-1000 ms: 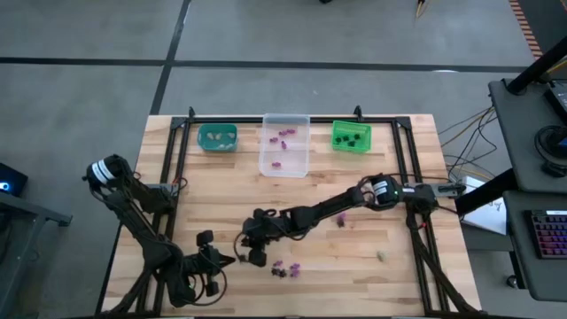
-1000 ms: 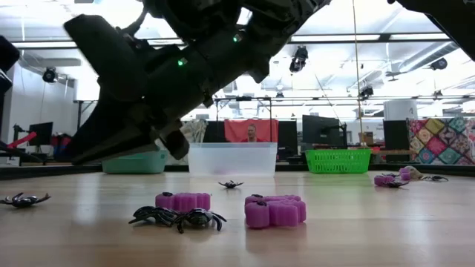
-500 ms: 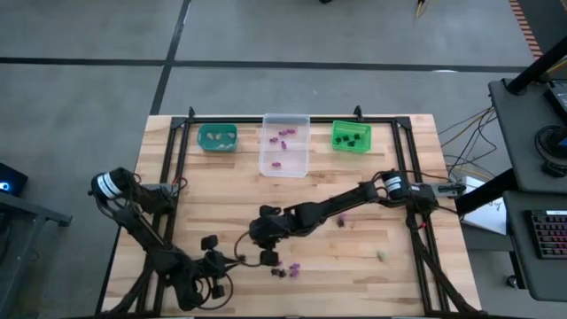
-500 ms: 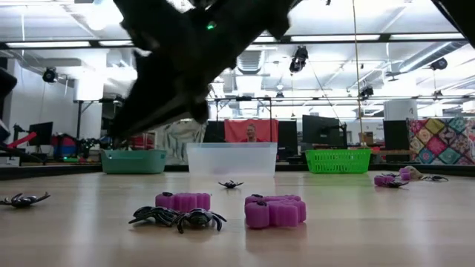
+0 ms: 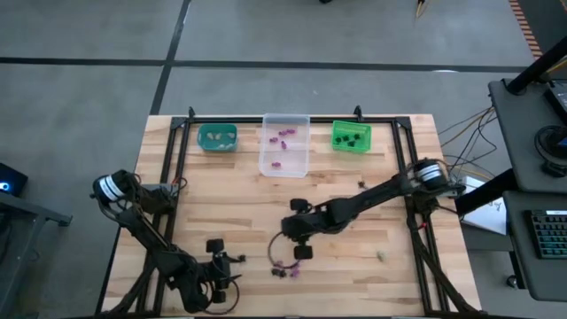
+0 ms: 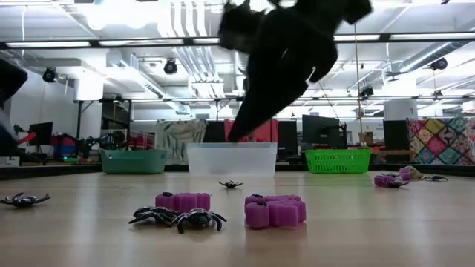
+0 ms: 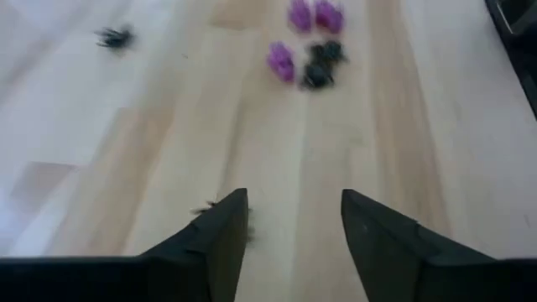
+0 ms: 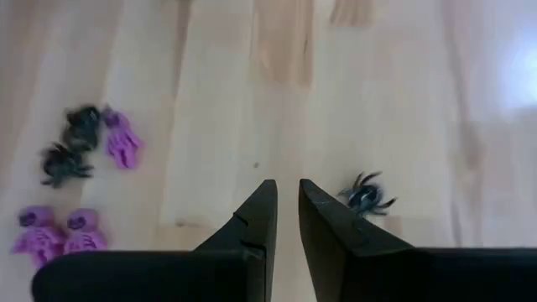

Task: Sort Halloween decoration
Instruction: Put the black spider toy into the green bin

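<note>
The Halloween decoration shows as a small cluster of purple pieces and black spiders (image 5: 285, 270) lying near the table's front edge, seen up close in the low view (image 6: 223, 211). My right gripper (image 8: 285, 197) hangs above the table just beyond the cluster. Its fingers are shut to a narrow slit with nothing between them, and a lone black spider (image 8: 367, 197) lies beside one finger. My left gripper (image 7: 294, 218) is open, low at the near left, and points toward the cluster (image 7: 306, 50). Another black spider (image 6: 22, 199) lies by its left fingertip.
Three bins stand along the far edge: a teal bin (image 5: 217, 136), a clear bin (image 5: 284, 144) with purple pieces and a green bin (image 5: 351, 136) with black ones. A pale beige piece (image 5: 381, 256) lies near right. Black rails (image 5: 177, 177) run along both table sides.
My right gripper has swung toward the table's right edge and risen a little. It has passed from left of the purple and black cluster to just beyond it. My left gripper has edged toward the cluster. The trinkets on the table have not moved.
</note>
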Robot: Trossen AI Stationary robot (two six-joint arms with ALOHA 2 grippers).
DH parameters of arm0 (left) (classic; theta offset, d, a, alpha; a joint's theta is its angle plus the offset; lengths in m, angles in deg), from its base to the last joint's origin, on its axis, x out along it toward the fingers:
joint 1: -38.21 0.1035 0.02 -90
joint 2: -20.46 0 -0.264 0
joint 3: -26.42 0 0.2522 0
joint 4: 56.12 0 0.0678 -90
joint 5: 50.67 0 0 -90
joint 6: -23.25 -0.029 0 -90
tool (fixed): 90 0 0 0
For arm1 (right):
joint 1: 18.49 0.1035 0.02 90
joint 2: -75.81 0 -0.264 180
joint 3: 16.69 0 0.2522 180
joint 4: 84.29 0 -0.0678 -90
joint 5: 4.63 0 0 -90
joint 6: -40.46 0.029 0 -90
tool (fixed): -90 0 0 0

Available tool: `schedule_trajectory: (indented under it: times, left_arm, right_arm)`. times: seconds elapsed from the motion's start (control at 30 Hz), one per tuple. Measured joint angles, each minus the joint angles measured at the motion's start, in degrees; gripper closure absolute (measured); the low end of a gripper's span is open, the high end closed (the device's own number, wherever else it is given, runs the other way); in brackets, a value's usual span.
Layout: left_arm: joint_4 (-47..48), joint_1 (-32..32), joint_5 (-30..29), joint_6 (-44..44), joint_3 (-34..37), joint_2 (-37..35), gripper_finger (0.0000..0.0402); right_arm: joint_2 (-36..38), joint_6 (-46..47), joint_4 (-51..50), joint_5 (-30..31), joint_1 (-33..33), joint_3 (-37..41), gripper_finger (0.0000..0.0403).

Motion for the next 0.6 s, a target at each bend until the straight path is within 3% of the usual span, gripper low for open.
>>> schedule_trajectory:
  times: [0.2, 0.33, 0.47, 0.6]
  left_arm:
    - [0.89, 1.73, -0.43, -0.74, 0.00, 2.04, 0.0217]
    - [1.46, 3.17, -0.32, 0.89, 0.00, 3.01, 0.0226]
    - [1.73, 3.73, 4.05, 4.66, 0.00, 2.84, 0.0230]
    - [2.37, 3.63, 5.88, 9.05, 0.00, 2.60, 0.0231]
  right_arm:
    - [7.26, -1.67, 12.70, -0.24, 1.57, 10.46, 0.0360]
    - [11.00, -5.31, 14.31, -0.04, 1.60, 13.88, 0.0360]
    - [14.92, -11.15, 14.43, -0.25, 1.28, 17.98, 0.0360]
    - [17.41, -12.23, 21.74, -0.11, -0.02, 21.64, 0.0360]
